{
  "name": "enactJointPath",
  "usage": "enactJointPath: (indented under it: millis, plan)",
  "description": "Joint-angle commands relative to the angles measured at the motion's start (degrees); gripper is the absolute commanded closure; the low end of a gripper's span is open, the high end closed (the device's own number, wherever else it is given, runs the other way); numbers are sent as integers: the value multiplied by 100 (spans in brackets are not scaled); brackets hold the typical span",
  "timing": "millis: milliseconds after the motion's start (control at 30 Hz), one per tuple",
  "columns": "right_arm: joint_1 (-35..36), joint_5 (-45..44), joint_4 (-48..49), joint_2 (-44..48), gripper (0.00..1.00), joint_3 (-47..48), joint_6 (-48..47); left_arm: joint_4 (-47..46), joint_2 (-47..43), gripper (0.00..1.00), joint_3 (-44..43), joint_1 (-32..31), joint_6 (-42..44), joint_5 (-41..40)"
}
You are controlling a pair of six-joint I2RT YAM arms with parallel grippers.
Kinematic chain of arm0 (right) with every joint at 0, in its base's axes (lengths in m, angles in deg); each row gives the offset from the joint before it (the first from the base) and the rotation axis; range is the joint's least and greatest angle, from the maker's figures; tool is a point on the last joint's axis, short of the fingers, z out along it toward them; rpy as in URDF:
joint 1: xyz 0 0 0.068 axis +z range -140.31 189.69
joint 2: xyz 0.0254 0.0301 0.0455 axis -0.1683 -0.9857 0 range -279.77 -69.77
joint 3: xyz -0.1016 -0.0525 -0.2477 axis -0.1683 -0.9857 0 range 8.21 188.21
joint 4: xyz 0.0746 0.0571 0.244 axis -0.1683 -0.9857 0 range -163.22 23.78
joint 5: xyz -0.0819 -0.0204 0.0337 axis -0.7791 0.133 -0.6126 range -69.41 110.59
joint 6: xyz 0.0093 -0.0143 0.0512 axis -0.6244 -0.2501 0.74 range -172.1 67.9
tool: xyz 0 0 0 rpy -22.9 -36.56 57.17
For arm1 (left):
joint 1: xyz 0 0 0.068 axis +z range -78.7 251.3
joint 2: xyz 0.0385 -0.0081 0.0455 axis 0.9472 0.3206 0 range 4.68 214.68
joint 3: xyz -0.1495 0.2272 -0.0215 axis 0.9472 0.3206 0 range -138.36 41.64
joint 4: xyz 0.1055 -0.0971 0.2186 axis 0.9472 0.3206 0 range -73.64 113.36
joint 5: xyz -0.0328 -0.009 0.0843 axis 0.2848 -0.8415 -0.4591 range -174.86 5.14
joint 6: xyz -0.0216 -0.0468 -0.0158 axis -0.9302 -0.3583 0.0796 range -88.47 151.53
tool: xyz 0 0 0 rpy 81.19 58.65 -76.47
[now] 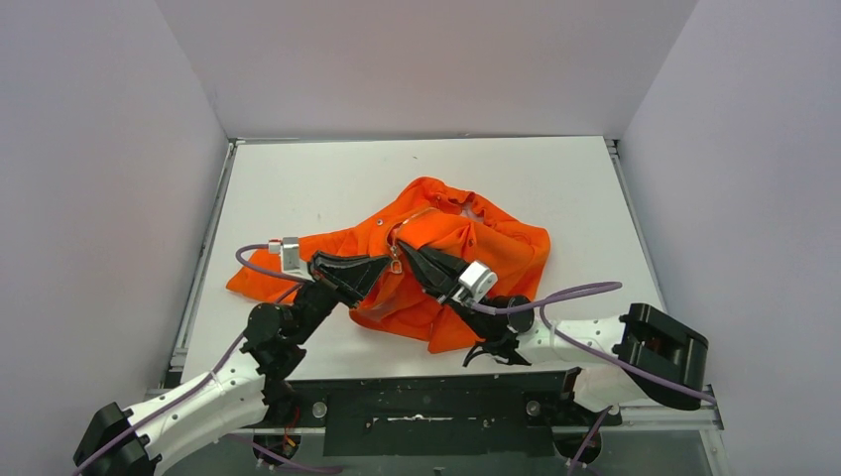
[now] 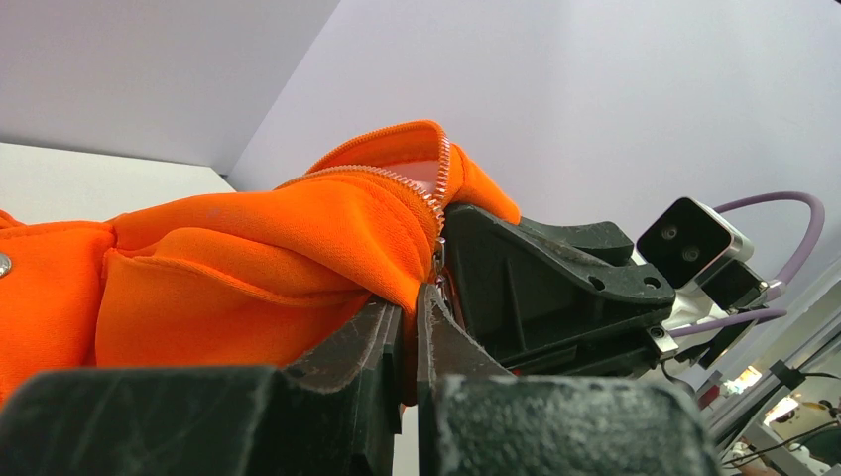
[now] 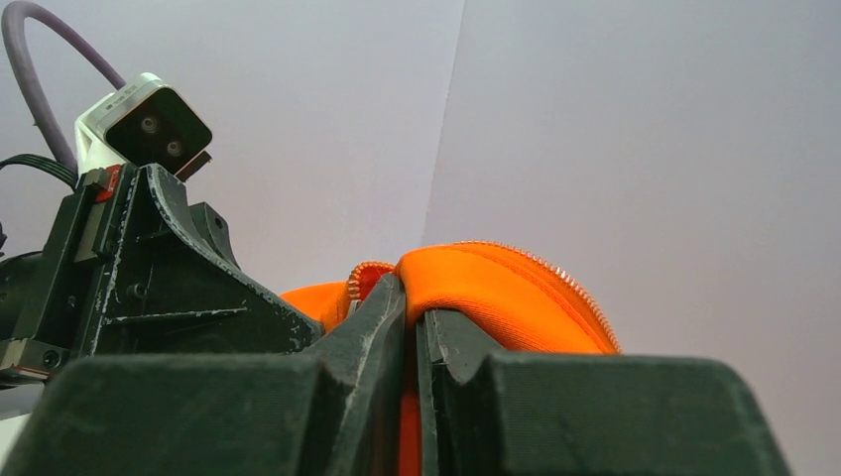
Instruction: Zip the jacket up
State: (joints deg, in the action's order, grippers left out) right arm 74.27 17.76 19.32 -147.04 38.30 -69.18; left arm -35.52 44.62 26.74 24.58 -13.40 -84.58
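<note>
**Q.** Where does the bright orange soft fabric jacket (image 1: 516, 248) lie?

**A.** It is crumpled near the middle of the flat white table (image 1: 327, 178). Its front opening is raised between the two arms.

**Q.** State of the fingers?

**A.** The left gripper (image 2: 410, 317) is clenched on a fold of orange cloth just beside the light-coloured toothed zipper (image 2: 437, 188). The right gripper (image 3: 412, 322) is pinched on a fold along the facing edge. The two sets of tips stand very near each other.

**Q.** Principal hazards?

**A.** It cannot be told whether either pinch includes the slider. If both hold cloth alone, pulling would likely stretch the fabric without meshing any teeth. The soft fold may slide out of a narrow pinch. Nothing anchors the jacket, so a tug could drag it bodily. Pink lining showing beside the teeth could snag. The close tips risk colliding.
</note>
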Motion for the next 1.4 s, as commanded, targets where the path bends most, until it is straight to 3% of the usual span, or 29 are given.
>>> enactJointPath:
  millis: [0, 367, 733, 900, 1033, 1367]
  plan:
    - [-15, -388, 1147, 442, 100, 114, 95, 549, 44, 100, -159, -57, -100, 403]
    - [-32, -1757, 1040, 500, 100, -407, 554, 643, 656, 100, -196, -53, -409, 1256]
    - [-171, -2707, 0, 1151, 100, -1170, 1606, 756, 1049, 100, 199, -28, -742, 1631]
    - [-282, -3009, -903, 1538, 100, -1329, 2377, 626, 1324, 100, 249, -16, -819, 1892]
    - [-547, -3137, -2273, 1928, 100, -1276, 3346, 822, 1648, 100, 109, -4, -847, 2142]
    - [-952, -2774, -4080, 2479, 100, -1643, 4639, 1180, 2338, 100, -107, 198, -912, 2607]
